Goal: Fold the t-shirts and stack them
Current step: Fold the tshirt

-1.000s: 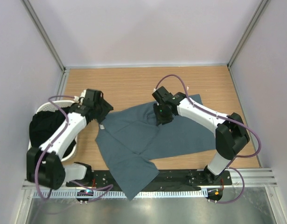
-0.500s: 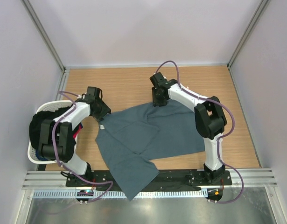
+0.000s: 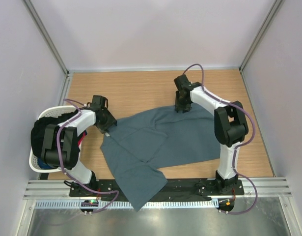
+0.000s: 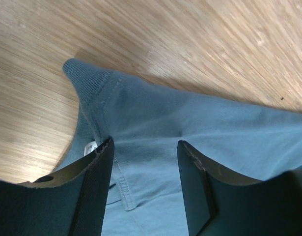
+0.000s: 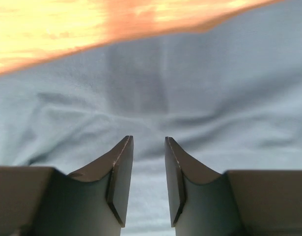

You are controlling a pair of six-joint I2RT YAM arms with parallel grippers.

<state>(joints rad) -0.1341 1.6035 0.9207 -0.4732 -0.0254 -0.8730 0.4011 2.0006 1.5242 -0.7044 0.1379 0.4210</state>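
A slate blue-grey t-shirt (image 3: 155, 142) lies spread and rumpled on the wooden table, one end hanging over the near rail. My left gripper (image 3: 107, 126) is open, low over the shirt's left edge at the collar. The left wrist view shows its jaws (image 4: 146, 147) astride the collar seam, next to the small white neck label (image 4: 90, 146). My right gripper (image 3: 182, 105) sits at the shirt's far edge. In the right wrist view its jaws (image 5: 149, 142) stand a little apart just above the cloth (image 5: 200, 88), with nothing between them.
A white plastic laundry basket (image 3: 34, 160) holding dark clothes stands at the left edge, beside the left arm. Bare wooden table (image 3: 136, 88) lies behind the shirt. A metal rail (image 3: 268, 186) runs along the near edge. Walls close in on three sides.
My right gripper has moved from the middle of the shirt back and right to its far edge. My left gripper has moved slightly nearer and down onto the collar area.
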